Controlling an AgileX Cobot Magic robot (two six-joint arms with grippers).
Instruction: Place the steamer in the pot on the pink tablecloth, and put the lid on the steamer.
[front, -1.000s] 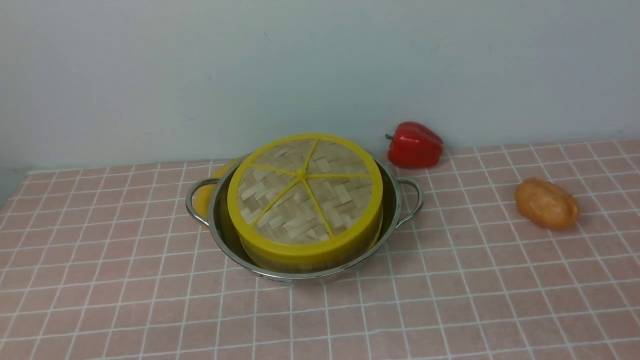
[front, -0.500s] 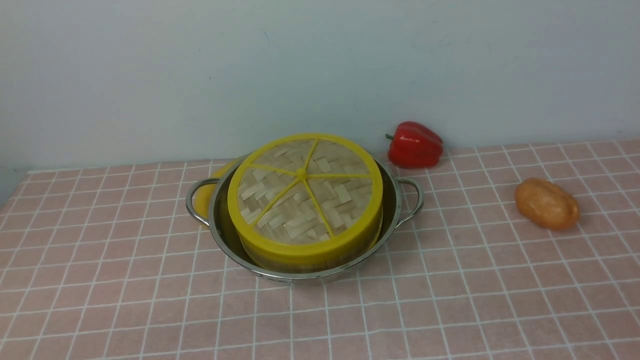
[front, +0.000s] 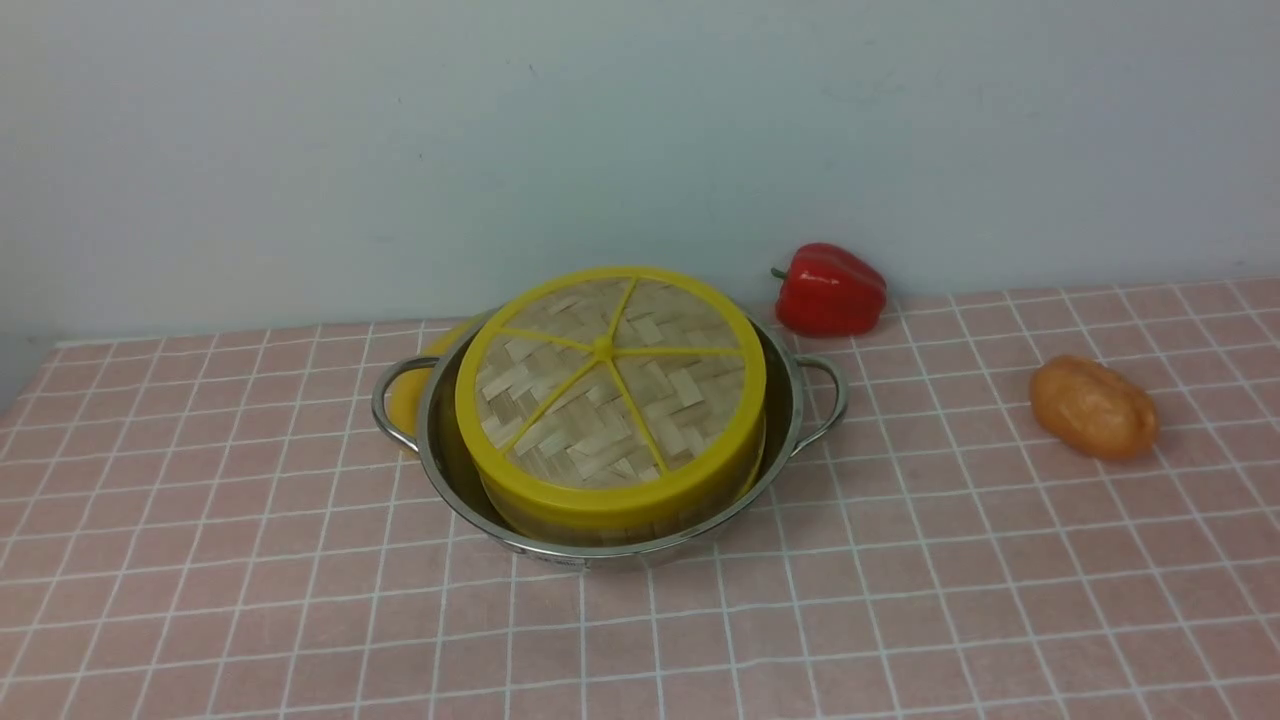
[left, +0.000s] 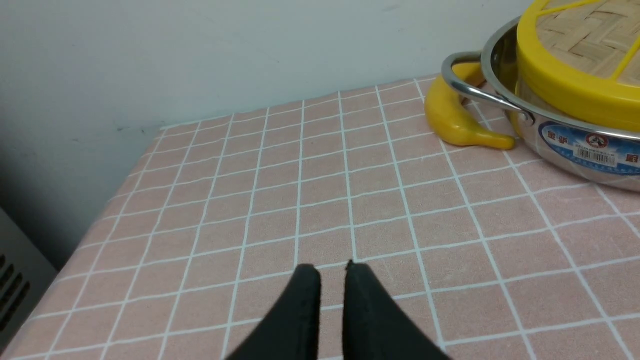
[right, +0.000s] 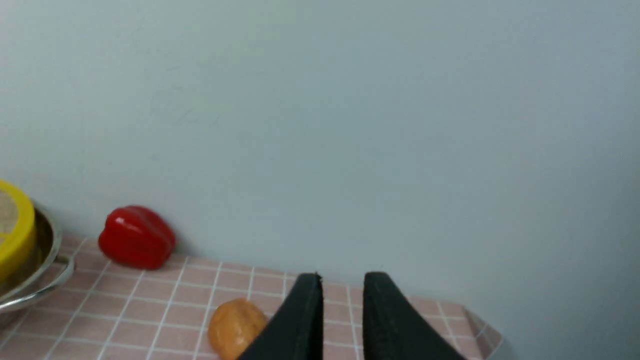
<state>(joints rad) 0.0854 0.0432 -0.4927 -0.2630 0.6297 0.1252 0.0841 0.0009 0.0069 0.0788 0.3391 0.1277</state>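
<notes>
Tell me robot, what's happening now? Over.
Left gripper and right gripper hold nothing. Lid on steamer, inside pot. Nothing in the way.

the surface is covered by the pink tablecloth (front: 250, 560). resting directly on it: the pot (front: 470, 500), 1 banana (left: 452, 122) touching the pot's left handle, 1 red pepper (front: 828, 289), 1 potato (front: 1093, 408).

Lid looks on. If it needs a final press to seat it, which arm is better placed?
Left, probably: the left gripper has the pot and lid close in its view; the right gripper catches only their edge.
</notes>
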